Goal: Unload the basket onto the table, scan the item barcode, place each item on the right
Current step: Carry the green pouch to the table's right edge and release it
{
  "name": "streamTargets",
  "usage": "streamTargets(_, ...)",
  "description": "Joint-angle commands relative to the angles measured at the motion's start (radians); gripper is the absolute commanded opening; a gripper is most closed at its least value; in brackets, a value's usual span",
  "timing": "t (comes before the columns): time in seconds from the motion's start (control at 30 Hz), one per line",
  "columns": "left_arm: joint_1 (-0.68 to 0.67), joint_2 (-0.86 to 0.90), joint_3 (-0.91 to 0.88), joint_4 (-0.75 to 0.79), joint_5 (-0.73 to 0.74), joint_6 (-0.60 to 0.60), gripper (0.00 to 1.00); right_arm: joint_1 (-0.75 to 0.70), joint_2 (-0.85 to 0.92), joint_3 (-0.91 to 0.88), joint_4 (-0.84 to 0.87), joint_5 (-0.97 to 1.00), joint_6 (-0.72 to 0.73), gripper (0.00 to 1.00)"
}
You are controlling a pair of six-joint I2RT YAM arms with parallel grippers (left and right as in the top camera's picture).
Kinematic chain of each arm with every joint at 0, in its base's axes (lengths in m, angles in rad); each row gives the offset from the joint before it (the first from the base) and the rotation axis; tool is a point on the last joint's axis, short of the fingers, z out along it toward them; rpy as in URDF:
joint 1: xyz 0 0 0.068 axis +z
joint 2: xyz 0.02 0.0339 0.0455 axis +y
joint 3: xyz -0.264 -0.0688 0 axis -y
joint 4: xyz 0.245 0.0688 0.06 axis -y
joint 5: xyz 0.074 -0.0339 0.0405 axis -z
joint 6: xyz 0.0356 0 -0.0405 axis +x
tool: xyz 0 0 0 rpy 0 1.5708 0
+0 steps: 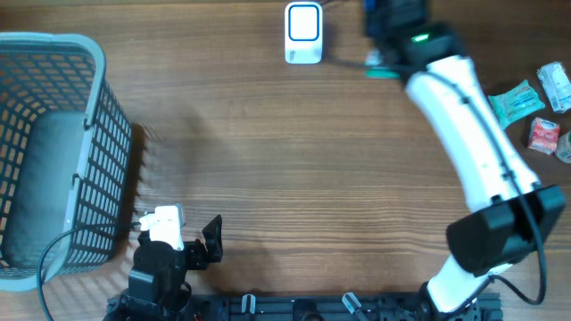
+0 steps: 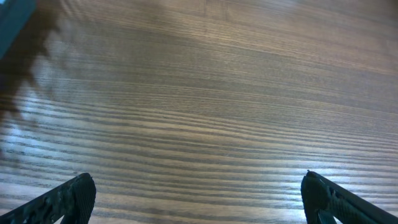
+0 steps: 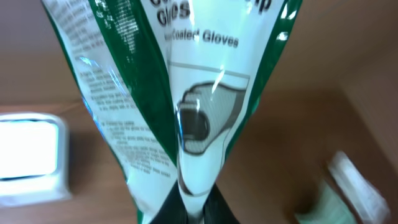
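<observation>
A green and white packet of coated gloves [image 3: 186, 93] fills the right wrist view, pinched at its lower edge by my right gripper [image 3: 198, 208], which is shut on it. The white barcode scanner [image 3: 28, 158] stands on the table to the packet's left. From overhead the scanner [image 1: 303, 34] is at the far edge, and the right arm reaches up beside it with a corner of the packet [image 1: 382, 68] showing; the right gripper's fingers are out of view past the far edge. My left gripper [image 1: 210, 241] rests at the near left, open [image 2: 199, 186] over bare wood.
A grey plastic basket [image 1: 103, 134] stands at the left edge. Several small packets lie at the far right: a green one [image 1: 517, 100], a red one [image 1: 544, 135] and a white one [image 1: 555, 85].
</observation>
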Motion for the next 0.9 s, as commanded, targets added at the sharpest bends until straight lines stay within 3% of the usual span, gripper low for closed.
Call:
streamTargets(0.0, -0.004, -0.006, 0.0, 0.003, 0.0, -0.008, 1.0, -0.288, 0.007, -0.002, -0.125, -0.043, 0.188, 0.05)
streamTargets(0.13, -0.004, -0.006, 0.0, 0.003, 0.0, -0.008, 1.0, -0.592, 0.111, -0.002, -0.206, -0.094, 0.187, 0.06)
streamTargets(0.2, -0.004, -0.006, 0.0, 0.003, 0.0, -0.008, 1.0, -0.675, 0.135, -0.002, -0.219, -0.133, 0.188, 0.05)
streamTargets(0.27, -0.004, -0.006, 0.0, 0.003, 0.0, -0.008, 1.0, -0.744, 0.134, -0.002, -0.224, -0.303, 0.187, 0.05)
streamTargets(0.4, -0.004, -0.006, 0.0, 0.003, 0.0, -0.008, 1.0, -0.734, 0.134, -0.019, -0.254, -0.385, 0.051, 0.05)
streamTargets(0.5, -0.004, -0.006, 0.0, 0.003, 0.0, -0.008, 1.0, -0.695, 0.135, -0.055, -0.249, -0.576, -0.314, 0.05)
streamTargets(0.53, -0.004, -0.006, 0.0, 0.003, 0.0, -0.008, 1.0, -0.693, 0.135, -0.074, -0.25, -0.631, -0.375, 0.06)
streamTargets(0.6, -0.004, -0.006, 0.0, 0.003, 0.0, -0.008, 1.0, -0.693, 0.135, -0.117, -0.235, -0.703, -0.417, 0.13)
streamTargets(0.7, -0.004, -0.006, 0.0, 0.003, 0.0, -0.008, 1.0, -0.679, 0.141, -0.185, -0.184, -0.7, -0.441, 0.15)
streamTargets(0.8, -0.004, -0.006, 0.0, 0.003, 0.0, -0.008, 1.0, -0.675, 0.182, -0.186, -0.178, -0.697, -0.441, 0.14)
streamTargets(0.87, -0.004, -0.006, 0.0, 0.003, 0.0, -0.008, 1.0, -0.675, 0.225, -0.186, -0.172, -0.638, -0.424, 0.06)
